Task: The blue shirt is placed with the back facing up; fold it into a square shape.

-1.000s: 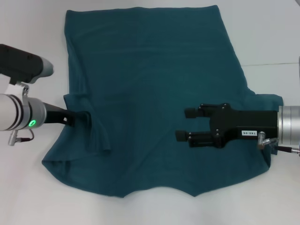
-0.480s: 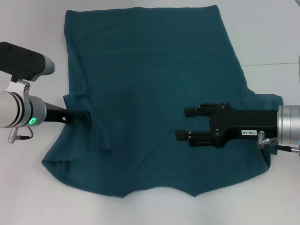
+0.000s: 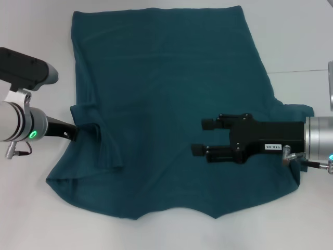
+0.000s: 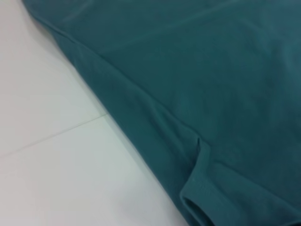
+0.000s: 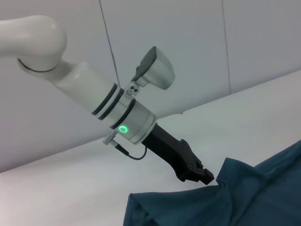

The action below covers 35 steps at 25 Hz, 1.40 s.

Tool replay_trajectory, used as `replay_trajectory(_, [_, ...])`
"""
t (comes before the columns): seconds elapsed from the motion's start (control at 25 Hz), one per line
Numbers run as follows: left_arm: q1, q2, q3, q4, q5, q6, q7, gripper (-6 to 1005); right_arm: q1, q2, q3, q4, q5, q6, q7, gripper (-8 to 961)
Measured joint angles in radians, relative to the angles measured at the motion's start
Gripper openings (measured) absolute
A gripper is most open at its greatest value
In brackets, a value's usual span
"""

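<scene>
Both arms have shifted slightly: the right gripper has eased a little farther left over the shirt, and the left gripper has drawn back a touch toward the left edge. Nearest the robot, the shirt's wavy neck-side edge lies on the white table, with a small fold of cloth at its near left corner. Just beyond, the right gripper hovers above the shirt's right half, its two black fingers parted and pointing left, holding nothing. Across from it, the left gripper meets the gathered left sleeve at the shirt's edge; the right wrist view shows its tip just beside a raised peak of cloth. A ridge of folded fabric runs down from that point. Farther back, the shirt spreads flat and plain, its straight far hem near the table's far side.
</scene>
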Motion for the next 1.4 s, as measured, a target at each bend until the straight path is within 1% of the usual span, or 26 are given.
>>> replay_trajectory(0.32, [-0.048,0.0,0.001,-0.048,0.039,-0.012,-0.011,1,0.003,-0.001,0.0,0.008,0.007,0.005,-0.003,830])
replay_trajectory(0.48, [-0.057,-0.001,0.01,-0.055,0.042,-0.012,-0.012,1,0.003,-0.001,0.0,0.009,0.007,0.005,-0.003,829])
replay_trajectory(0.64, [-0.062,-0.012,0.013,-0.044,0.042,-0.023,-0.011,1,0.003,-0.001,0.0,0.013,0.007,0.005,-0.008,829])
replay_trajectory(0.8, [-0.072,-0.017,0.012,-0.043,0.042,-0.031,-0.011,1,0.003,-0.001,0.0,0.02,0.007,0.006,-0.013,829])
replay_trajectory(1.04, [-0.091,-0.043,0.013,-0.043,0.041,-0.054,-0.005,1,0.002,-0.001,0.0,0.023,0.009,0.006,-0.015,830])
replay_trajectory(1.16, [-0.101,-0.053,0.033,-0.048,0.037,-0.059,-0.004,1,0.0,-0.001,0.0,0.023,0.01,0.006,-0.015,830])
replay_trajectory(1.4, [-0.109,-0.058,0.055,-0.054,-0.005,-0.06,-0.003,2,-0.006,-0.002,0.0,0.023,0.022,0.006,-0.017,830])
